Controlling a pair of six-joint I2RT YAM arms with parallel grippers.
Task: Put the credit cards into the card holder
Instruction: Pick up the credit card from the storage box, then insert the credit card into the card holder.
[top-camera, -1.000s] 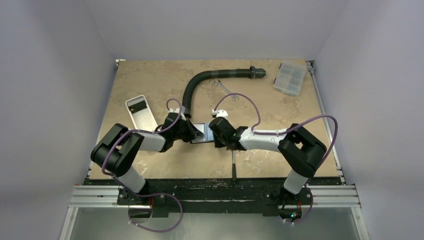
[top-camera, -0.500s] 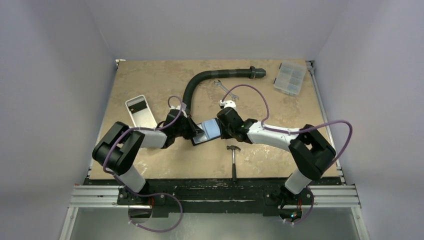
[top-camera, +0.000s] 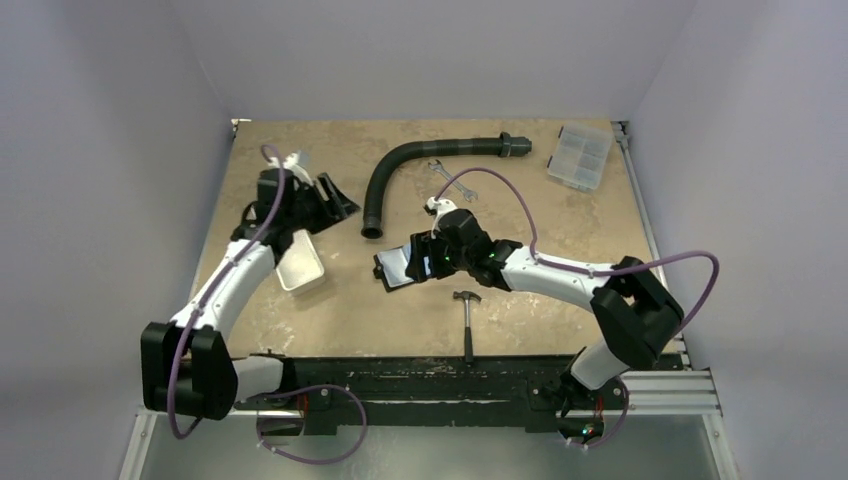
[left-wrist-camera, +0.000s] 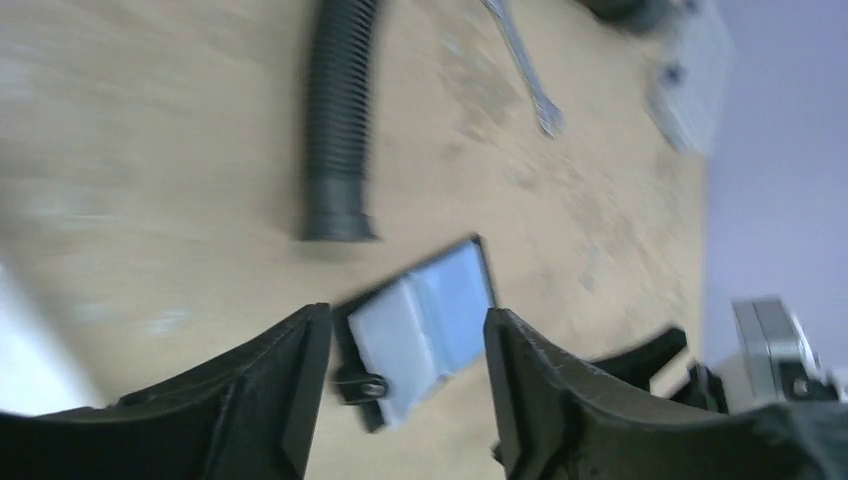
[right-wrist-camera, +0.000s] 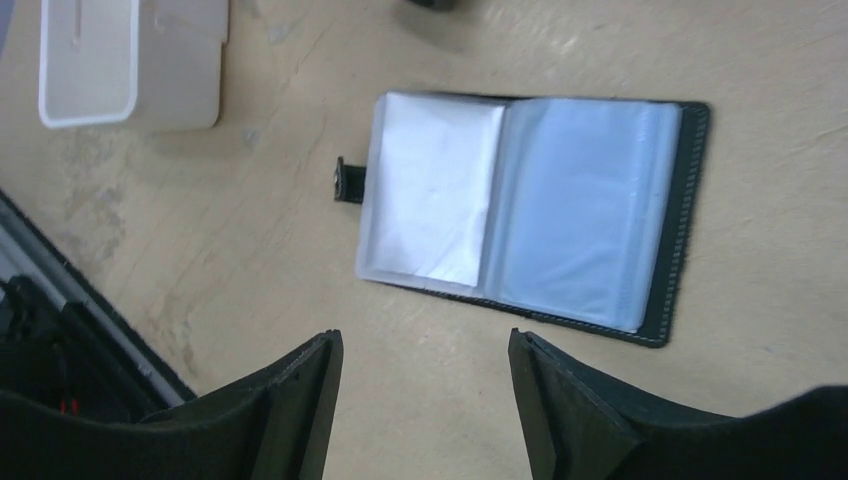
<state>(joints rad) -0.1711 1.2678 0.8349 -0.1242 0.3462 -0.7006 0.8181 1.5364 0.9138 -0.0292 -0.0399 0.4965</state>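
The card holder (right-wrist-camera: 520, 210) lies open mid-surface, pockets up, a white card visibly inside; the right fingers (right-wrist-camera: 290, 400) hover over it, wide and empty. Farther left, between the white tray (top-camera: 300, 262) and the black hose, the left fingers (left-wrist-camera: 270, 380) gape empty too. A credit card shows in the holder, so insertion seems already begun.

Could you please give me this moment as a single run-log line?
card holder: lying open | right tool: open, empty, above it | left tool: open, empty, beside white tray | cards: a white one in the holder
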